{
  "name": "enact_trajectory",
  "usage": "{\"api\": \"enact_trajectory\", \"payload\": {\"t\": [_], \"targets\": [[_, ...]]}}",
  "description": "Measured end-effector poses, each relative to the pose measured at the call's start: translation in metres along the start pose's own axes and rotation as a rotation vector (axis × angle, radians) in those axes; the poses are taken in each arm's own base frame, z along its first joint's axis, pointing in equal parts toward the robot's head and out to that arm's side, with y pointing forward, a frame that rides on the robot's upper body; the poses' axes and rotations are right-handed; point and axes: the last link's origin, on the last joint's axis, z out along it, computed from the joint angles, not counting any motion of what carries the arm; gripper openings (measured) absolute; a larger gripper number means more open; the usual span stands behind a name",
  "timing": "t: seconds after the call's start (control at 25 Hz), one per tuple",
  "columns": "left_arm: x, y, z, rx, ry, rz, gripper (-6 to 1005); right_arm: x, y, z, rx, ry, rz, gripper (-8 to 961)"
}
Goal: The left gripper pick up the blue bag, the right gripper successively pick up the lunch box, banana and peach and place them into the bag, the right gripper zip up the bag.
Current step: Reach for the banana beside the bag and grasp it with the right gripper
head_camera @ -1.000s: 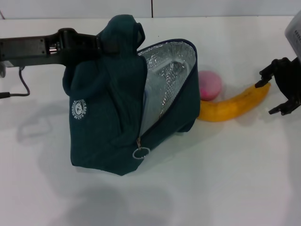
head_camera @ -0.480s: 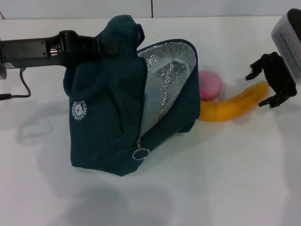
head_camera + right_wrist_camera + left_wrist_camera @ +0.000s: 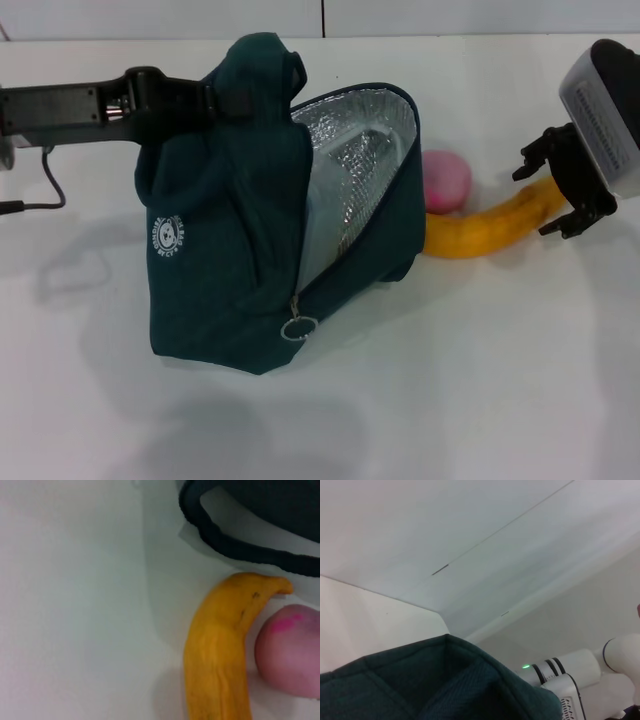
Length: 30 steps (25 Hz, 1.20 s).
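The blue bag (image 3: 225, 250) stands at centre left with its mouth open, showing silver foil lining. The clear lunch box (image 3: 332, 215) sits inside it. My left gripper (image 3: 228, 100) reaches in from the left and is shut on the bag's top fabric; the left wrist view shows that fabric (image 3: 435, 685). The banana (image 3: 488, 225) lies on the table right of the bag, and the peach (image 3: 447, 180) lies just behind its near end. My right gripper (image 3: 552, 192) is open, its fingers on either side of the banana's right tip. The right wrist view shows the banana (image 3: 220, 650), the peach (image 3: 290, 650) and the bag's edge (image 3: 240, 535).
The white table (image 3: 480, 380) carries everything. The bag's zipper ring pull (image 3: 297, 328) hangs at the low front corner of the opening. A black cable (image 3: 45, 185) runs by the left arm. The right arm's white body (image 3: 580, 667) shows in the left wrist view.
My right gripper has moved left, from beyond the banana's right end to around its tip, still open. The bag, left gripper, peach and banana have not moved.
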Motion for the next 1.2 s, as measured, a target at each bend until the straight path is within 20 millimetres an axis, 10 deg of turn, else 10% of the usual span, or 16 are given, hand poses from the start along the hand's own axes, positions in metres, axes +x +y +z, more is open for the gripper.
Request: {"api": "enact_trajectory", "payload": {"t": [1.2], "targets": [[-0.002, -0.001, 0.001, -0.003, -0.002, -0.009, 35, -0.007, 0.002, 0.017, -0.009, -0.010, 0.005, 628]]}}
